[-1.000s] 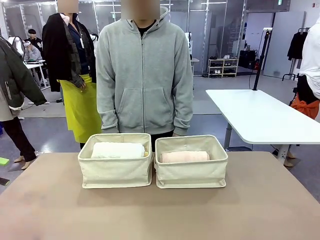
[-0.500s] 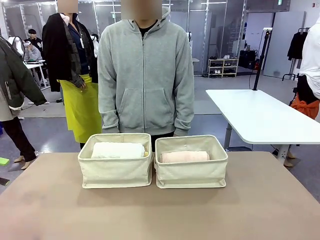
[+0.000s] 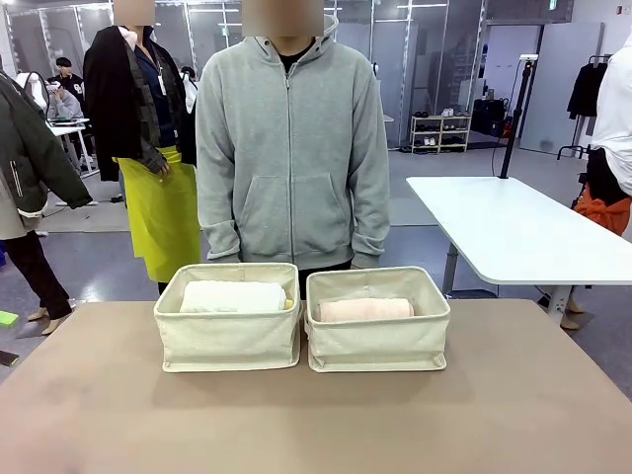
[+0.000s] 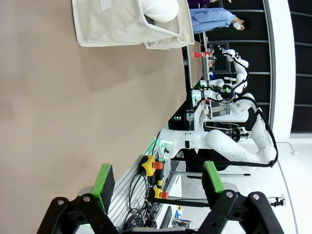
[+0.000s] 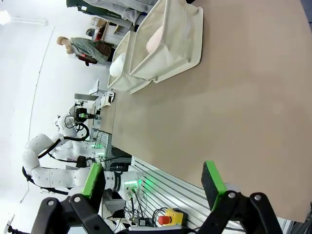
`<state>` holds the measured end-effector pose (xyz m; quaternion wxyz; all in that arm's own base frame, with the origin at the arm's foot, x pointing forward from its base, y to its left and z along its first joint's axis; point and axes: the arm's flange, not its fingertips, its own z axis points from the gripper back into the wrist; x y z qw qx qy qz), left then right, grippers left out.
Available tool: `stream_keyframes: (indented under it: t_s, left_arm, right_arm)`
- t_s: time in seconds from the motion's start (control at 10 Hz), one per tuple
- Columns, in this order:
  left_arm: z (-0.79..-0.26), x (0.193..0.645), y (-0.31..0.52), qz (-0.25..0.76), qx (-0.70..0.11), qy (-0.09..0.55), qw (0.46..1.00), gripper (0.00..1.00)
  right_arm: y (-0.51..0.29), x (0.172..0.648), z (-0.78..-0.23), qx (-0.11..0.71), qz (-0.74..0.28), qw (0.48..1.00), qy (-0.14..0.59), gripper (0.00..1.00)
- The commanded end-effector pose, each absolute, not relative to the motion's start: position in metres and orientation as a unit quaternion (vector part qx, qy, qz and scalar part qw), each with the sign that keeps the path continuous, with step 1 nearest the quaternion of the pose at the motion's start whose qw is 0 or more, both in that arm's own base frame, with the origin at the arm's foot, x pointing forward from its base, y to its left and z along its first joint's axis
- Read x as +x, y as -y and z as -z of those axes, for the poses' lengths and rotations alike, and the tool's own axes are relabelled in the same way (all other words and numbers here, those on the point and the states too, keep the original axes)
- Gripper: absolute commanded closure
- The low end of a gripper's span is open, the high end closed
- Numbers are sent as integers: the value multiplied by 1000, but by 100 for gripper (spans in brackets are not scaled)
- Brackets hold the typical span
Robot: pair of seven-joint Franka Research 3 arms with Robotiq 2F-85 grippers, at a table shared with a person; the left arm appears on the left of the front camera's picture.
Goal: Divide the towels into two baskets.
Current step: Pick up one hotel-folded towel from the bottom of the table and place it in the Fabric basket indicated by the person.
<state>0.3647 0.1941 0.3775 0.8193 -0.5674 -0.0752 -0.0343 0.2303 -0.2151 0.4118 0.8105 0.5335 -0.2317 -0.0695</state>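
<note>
Green-padded jaws, left gripper (image 4: 158, 187): spread wide, empty, held over bare worktop (image 3: 316, 415). Right gripper (image 5: 153, 187): likewise spread, empty, over bare worktop. Well beyond both, two cream canvas baskets, touching side by side. Left basket (image 3: 228, 339): white towel (image 3: 233, 296) on top, a sliver of yellow at its end. Right basket (image 3: 377, 341): pink towel (image 3: 363, 309) on top. No towel lies loose. Judged: division complete or nearly so; lower layers hidden. Person (image 3: 292, 138) stands just behind the baskets.

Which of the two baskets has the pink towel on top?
The right basket: a pale pink towel shows on top, while the left basket shows a white towel.
</note>
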Motion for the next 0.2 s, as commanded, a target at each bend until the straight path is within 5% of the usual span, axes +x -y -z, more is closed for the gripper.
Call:
stream_keyframes:
  t_s: [0.0, 0.1]
  left_arm:
    - [-380, 362, -193, 33, -573, 84, 815, 8]
    - [-380, 362, -193, 33, -573, 84, 815, 8]
  right_arm:
    - [215, 232, -413, 535, 67, 808, 238, 0]
    - [215, 232, -413, 535, 67, 808, 238, 0]
